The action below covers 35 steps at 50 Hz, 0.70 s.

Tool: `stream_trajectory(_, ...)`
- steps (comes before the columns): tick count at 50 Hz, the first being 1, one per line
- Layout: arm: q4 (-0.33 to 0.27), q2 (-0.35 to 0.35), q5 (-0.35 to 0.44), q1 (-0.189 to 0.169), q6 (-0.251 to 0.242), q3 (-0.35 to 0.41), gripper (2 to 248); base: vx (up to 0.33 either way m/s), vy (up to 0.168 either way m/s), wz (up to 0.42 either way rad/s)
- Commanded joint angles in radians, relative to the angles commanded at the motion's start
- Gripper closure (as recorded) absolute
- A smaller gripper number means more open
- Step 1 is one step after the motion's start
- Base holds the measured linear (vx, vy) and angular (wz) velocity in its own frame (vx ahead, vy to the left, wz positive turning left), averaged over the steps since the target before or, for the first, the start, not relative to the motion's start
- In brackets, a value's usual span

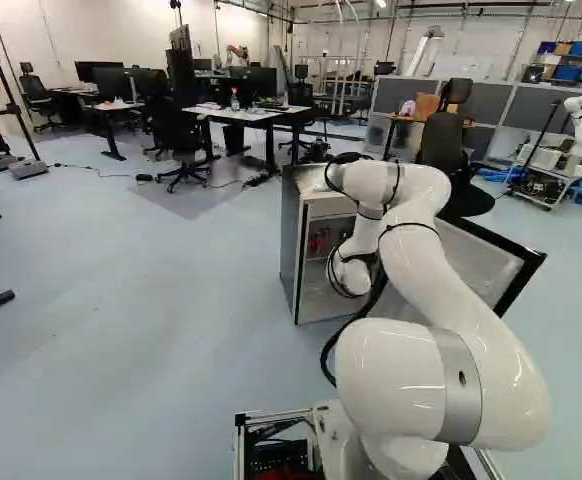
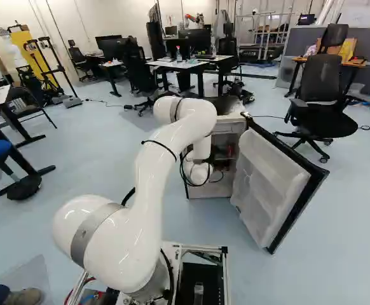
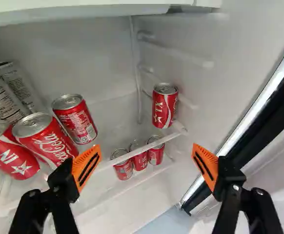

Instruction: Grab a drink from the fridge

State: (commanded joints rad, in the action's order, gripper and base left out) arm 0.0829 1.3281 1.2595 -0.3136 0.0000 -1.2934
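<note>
hand point(image 3: 146, 147) spread, red cans point(image 3: 76, 120) ahead w/ white txt

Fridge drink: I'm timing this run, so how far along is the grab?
Done: the fridge door stands open. In hand: the approach; the gripper faces the cans, its fingers apart with nothing gripped. Left: closing on a can, perhaps the one standing alone on the upper shelf, then bringing it out.
</note>
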Motion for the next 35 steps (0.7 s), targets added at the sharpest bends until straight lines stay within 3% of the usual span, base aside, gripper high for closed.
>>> stream_trajectory(35,0.019,0.077,0.0,0.005,0.0,-0.145,3,0.0,0.0,0.0)
